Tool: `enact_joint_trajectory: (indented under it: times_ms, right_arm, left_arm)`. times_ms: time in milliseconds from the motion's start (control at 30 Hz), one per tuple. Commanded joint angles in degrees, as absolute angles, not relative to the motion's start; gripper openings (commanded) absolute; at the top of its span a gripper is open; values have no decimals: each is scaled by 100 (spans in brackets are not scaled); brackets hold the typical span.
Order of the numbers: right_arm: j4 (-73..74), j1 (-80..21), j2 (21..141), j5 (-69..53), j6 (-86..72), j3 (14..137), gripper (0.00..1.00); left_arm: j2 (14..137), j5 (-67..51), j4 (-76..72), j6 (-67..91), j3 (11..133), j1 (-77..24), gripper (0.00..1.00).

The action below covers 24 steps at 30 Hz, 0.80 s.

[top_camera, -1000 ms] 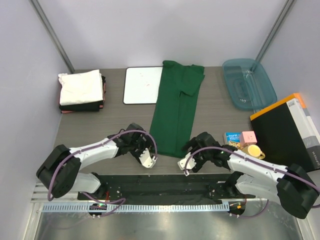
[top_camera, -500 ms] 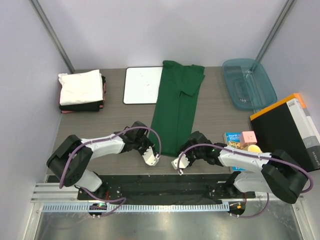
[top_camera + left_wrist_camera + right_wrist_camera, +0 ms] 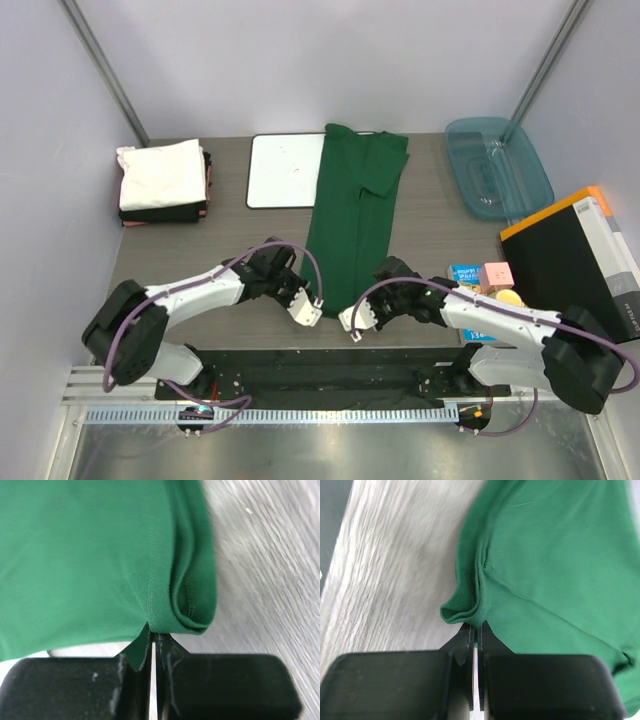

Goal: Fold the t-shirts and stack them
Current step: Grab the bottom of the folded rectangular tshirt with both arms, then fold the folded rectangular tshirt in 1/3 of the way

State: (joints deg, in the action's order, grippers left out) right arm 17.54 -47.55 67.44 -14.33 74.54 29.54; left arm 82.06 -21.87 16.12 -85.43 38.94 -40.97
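A dark green t-shirt (image 3: 352, 214) lies folded into a long strip down the middle of the table, collar end far from me. My left gripper (image 3: 318, 307) is shut on its near left corner (image 3: 190, 622), with the hem pinched between the black fingers (image 3: 220, 680). The right gripper (image 3: 350, 316) is shut on the near right corner (image 3: 462, 614), where the cloth bunches at the fingertips. A stack of folded t-shirts, white (image 3: 162, 173) over black (image 3: 165, 212), sits at the far left.
A flat white board with a black rim (image 3: 283, 171) lies left of the green shirt. A teal plastic tub (image 3: 495, 165) stands at the back right. A black and orange box (image 3: 572, 262) and small colourful items (image 3: 485, 281) crowd the right side.
Both grippers moved inward to the shirt's near corners and shut on them. The near hem has lifted slightly and drawn in.
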Motion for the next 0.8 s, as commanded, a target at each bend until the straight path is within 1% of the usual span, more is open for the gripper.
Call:
enact_joint_trajectory:
  times_ms: [0,67,233,367,467,533,633,767]
  right_arm:
    - [2845,-4869,6171,-1845,6286,3831,1]
    - [3275,-4887,6065,-1907,5750,4164,1]
    - [4252,-4913,5635,-2371,5160,4675,1]
    - [5174,-4957,5160,-2996,5246,4895,1]
    - [5641,-5018,4703,-3522,5422,4966,1]
    - [5782,-5019,4571,-3647,5414,5027,1]
    - [5976,-5019,4526,-3595,5501,5106,1]
    - [5644,-5019,4509,-3244,5660,4984,1]
  left_arm:
    - [7350,-2672,2433,-7419,4403,-4157,0]
    - [7085,-2750,2818,-6955,4578,-4192,0]
    - [6084,-3041,3804,-6610,4764,-4420,0]
    - [5389,-3234,4515,-6390,4746,-4631,0]
    - [4941,-3629,5033,-6284,4790,-4746,0]
    - [4764,-3840,5167,-6223,4790,-4834,0]
    - [4544,-3858,5116,-6161,4702,-4913,0]
    - [4824,-3736,4748,-6143,4693,-4922,0]
